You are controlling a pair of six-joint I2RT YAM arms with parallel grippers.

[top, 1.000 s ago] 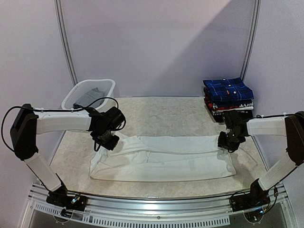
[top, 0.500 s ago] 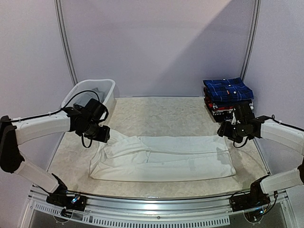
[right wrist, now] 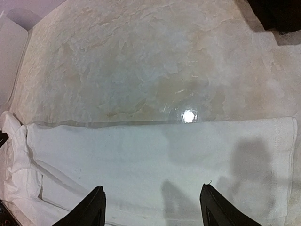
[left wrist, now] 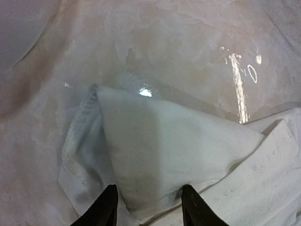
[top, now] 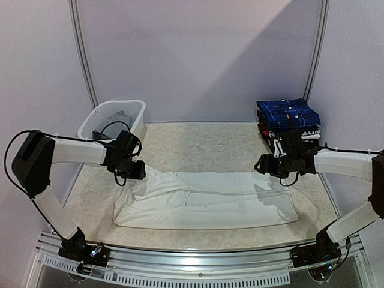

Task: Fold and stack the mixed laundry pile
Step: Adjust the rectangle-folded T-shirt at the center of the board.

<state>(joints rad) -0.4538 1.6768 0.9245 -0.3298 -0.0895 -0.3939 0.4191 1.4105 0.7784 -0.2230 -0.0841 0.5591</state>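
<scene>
Pale lilac walls [top: 198,60] are enclosing a marbled beige bench [top: 204,141]. The white shirt [top: 210,201] is lying across the middle of it, folded into a long band running left to right. At the back right, a stack [top: 300,129] of folded clothes is sitting with the dark plaid shirt [top: 288,113] on top. At the back left, a grey garment [top: 114,124] is waiting in the white basket [top: 139,117].

The left tool [left wrist: 148,200] is hovering over the bunched left end of the white shirt, its fingers spread with nothing between them. The right tool [right wrist: 151,197] is hanging above the shirt's far edge towards the right end, likewise spread and holding nothing.

The cloth is looking light, soft and limp, so it will probably sag wherever it is not supported and may slide on the glossy bench. The best holds are likely to be the two ends. On the left that means the thick folded point, and on the right the hemmed corner. Each pinch should go through every layer, so the fold is not opening as the shirt is being lifted.
</scene>
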